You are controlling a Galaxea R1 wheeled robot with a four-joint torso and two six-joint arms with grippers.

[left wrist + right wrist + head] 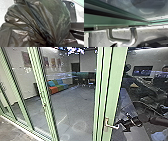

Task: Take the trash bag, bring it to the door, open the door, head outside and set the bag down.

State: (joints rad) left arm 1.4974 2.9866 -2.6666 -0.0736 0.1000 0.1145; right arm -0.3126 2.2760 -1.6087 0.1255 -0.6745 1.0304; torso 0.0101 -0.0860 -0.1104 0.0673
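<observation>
In our left wrist view we see the trash bag (41, 22), which is black, shiny and full of creases. Its folds run together into one narrow gathered place, and there our left gripper (53, 45) has its fingers clenched on the plastic, so the bag is with our left arm.

Our right gripper (121, 125) is in the head view at about four o'clock, just beside the metal handle (108, 125), which is at about five o'clock. Whether the fingers of this gripper are released or clenched, we cannot tell. The handle is fixed on a broad pale green frame (118, 79) of the glass door. In the right wrist view the same handle is near us, with a bent, rounded grip standing away from its flat plate.

Through the glass we look on a room with grey floor (75, 107). Toward half past nine there is a low sofa (57, 87) in orange, green and blue, and toward ten o'clock some pictures (45, 62) hang on the wall. Near twelve o'clock are some chairs (90, 81), and at two o'clock we find a dark screen (143, 70). At eight o'clock, on our side of the glass, lies brownish pavement (11, 129)
</observation>
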